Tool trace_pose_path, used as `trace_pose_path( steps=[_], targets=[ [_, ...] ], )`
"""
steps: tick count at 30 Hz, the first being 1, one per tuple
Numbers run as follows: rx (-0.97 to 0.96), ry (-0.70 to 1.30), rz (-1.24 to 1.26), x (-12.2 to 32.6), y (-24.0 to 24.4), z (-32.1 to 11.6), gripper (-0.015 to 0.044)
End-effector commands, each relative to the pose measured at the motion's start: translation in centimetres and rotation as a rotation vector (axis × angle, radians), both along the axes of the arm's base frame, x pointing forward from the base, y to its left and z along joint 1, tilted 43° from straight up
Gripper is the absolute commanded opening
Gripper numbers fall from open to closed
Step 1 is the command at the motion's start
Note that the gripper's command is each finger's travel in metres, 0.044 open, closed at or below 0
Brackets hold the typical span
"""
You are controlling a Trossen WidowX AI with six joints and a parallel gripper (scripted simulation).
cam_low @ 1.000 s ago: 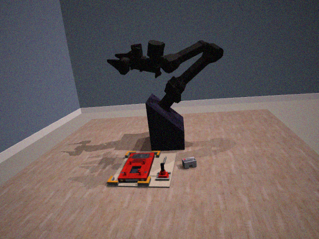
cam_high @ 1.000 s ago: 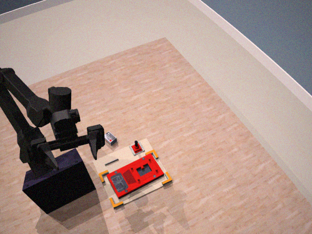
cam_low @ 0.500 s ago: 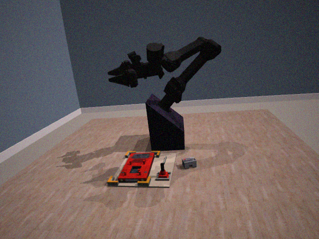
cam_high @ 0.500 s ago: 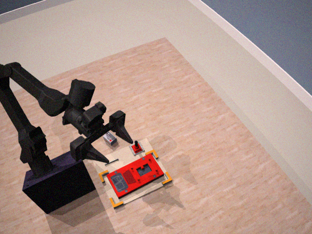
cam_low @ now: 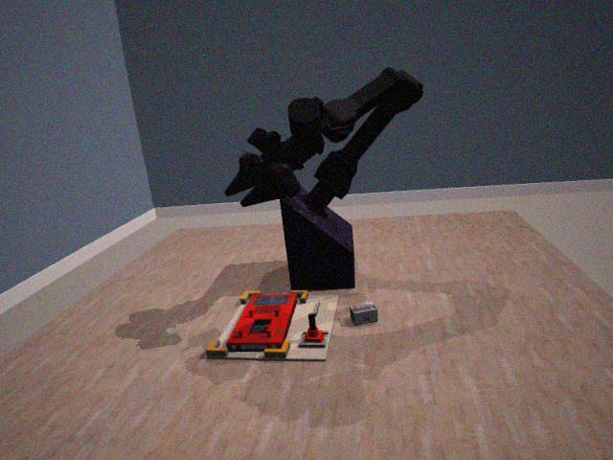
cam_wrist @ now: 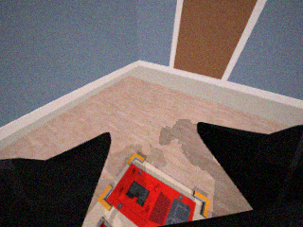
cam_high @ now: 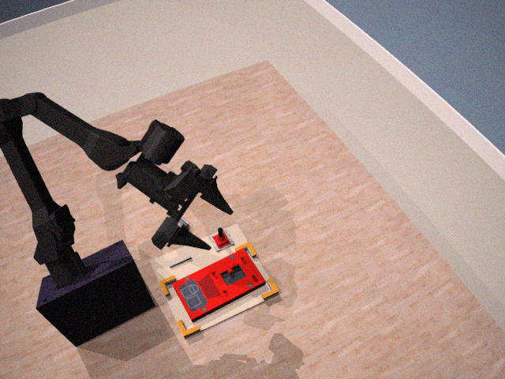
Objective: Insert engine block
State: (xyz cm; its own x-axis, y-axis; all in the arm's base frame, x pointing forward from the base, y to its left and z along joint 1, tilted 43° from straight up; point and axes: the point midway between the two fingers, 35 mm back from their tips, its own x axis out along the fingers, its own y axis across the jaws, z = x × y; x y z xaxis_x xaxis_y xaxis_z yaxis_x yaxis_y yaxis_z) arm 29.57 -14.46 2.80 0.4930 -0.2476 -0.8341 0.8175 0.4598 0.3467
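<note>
The grey engine block (cam_low: 363, 313) lies on the table beside the cream board; in the top view only a sliver of it (cam_high: 183, 223) shows behind the gripper. The red car body (cam_high: 222, 267) (cam_low: 284, 316) (cam_wrist: 144, 210) lies flat on the board, with a dark, empty opening (cam_high: 233, 275) (cam_low: 261, 325) (cam_wrist: 137, 191) and a small red rib at its edge. My gripper (cam_high: 220, 230) (cam_low: 235, 198) (cam_wrist: 154, 131) is open and empty, raised well above the table, its fingers pointing forward and down. The block is not in the wrist view. Its slot side cannot be told.
Orange corner brackets (cam_high: 271, 288) (cam_low: 277, 348) (cam_wrist: 202, 203) stand around the car body on the cream board (cam_high: 200, 260) (cam_low: 329, 311). A red piece with an upright black post (cam_high: 220, 234) (cam_low: 312, 324) stands beside the car. A thin dark strip (cam_high: 181, 262) is on the board. The arm's dark base (cam_high: 102, 309) (cam_low: 319, 252) stands behind.
</note>
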Motion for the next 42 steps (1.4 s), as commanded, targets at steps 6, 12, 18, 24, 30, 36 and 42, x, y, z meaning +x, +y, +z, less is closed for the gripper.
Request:
trace_pose_path(
  steps=[6, 12, 18, 24, 30, 36, 42],
  targets=[
    [0.276, 0.044, 0.073, 1.7, 6.4, -0.9, 0.044],
    [0.458, 0.108, 0.104, 2.0, 10.9, -1.2, 0.044],
    [0.635, 0.197, 0.118, 1.7, 15.2, -1.0, 0.044],
    [0.801, 0.307, 0.113, 1.2, 19.7, -0.2, 0.044],
    [0.949, 0.439, 0.092, 0.3, 24.0, 1.0, 0.044],
    [1.031, 0.532, 0.069, -0.5, 26.4, 1.8, 0.044],
    [1.031, 0.532, 0.069, -0.8, 27.9, -0.1, 0.044]
  ],
)
